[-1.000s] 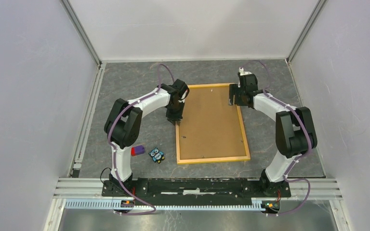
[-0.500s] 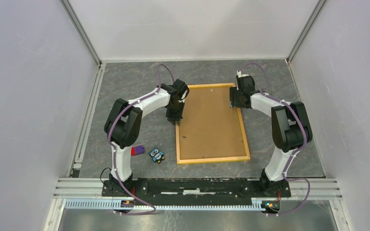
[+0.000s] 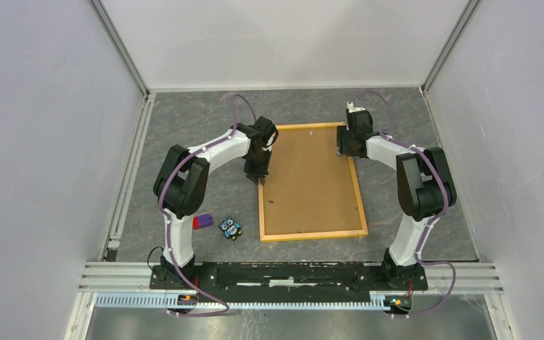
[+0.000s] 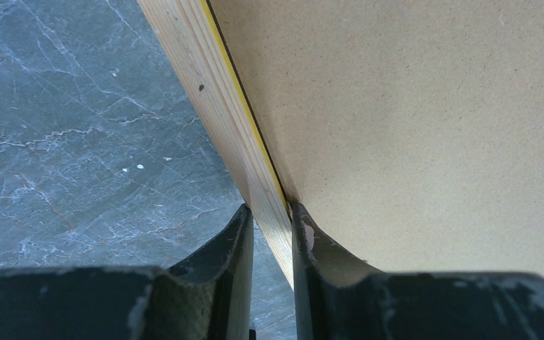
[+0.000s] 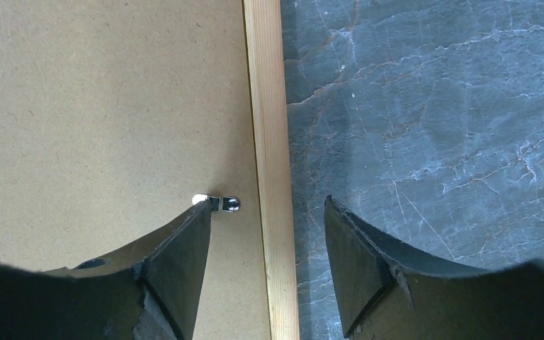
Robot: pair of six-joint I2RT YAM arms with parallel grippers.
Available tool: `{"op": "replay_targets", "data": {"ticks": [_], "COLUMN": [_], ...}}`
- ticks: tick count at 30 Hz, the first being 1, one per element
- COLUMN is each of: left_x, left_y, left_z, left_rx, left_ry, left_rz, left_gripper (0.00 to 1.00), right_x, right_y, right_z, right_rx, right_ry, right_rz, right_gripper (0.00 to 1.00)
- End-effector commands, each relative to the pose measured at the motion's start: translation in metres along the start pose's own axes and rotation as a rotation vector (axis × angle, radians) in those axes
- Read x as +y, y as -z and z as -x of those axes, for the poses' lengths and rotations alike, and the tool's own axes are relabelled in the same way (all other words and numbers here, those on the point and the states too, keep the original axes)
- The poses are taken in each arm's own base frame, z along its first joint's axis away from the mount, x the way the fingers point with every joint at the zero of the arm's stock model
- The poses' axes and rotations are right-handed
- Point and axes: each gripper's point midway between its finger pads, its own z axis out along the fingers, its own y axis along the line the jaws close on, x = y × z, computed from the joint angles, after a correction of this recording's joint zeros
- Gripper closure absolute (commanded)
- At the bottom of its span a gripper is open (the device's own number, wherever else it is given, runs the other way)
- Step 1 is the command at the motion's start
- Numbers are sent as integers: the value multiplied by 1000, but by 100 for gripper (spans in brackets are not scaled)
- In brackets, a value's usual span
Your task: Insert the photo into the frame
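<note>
The frame [image 3: 315, 234] lies back-up on the table, its yellow-orange border around a brown hardboard backing panel [image 3: 308, 180]. My left gripper [image 3: 258, 177] is shut on the frame's left border [image 4: 212, 106], one finger on the outer side and the other on the panel [image 4: 411, 120]. My right gripper [image 3: 345, 145] stands open near the frame's top right corner, straddling the right border [image 5: 269, 127] without touching it. Its left fingertip sits by a small metal clip [image 5: 225, 202] on the panel [image 5: 106, 120]. The photo is hidden from view.
A purple and red block [image 3: 202, 222] and a small owl-like toy [image 3: 231, 228] lie on the grey marbled table left of the frame's near corner. White walls close in the table at the back and sides, with a metal rail [image 3: 127, 177] along the left.
My right gripper has shifted slightly left over the frame's right border and its jaws have narrowed a little. The left gripper and the frame have not moved.
</note>
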Motion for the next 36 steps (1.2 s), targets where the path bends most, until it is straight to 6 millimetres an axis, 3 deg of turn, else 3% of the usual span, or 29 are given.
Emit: {"op": "replay_targets", "data": {"ticks": [1,15,23,30,36], "left_x": [-10,-11,-9,-9,-11], "left_y": [3,5,8,9,9], "left_z": [4,5,7,8,8], "left_rx": [-11,-14,-22,-25,-24], "left_ry": [-87,-87,-89,-86,-85], "left_rz": [-51,-59,-51,-48,-60], "left_gripper": [98,98,98,98,98], "right_x": [-10,-24,-26,-29,-19], "right_y": [-11,-12,-15,-15,-18], "right_z": [-1,-9,-24,-29,-38], "right_rx": [2,28,74,93,126], "right_ry": [-14,-46,-60,-70,-90], "right_rz": [-67,-156,-173,-194,-149], "right_gripper": [36,43,50,58,67]}}
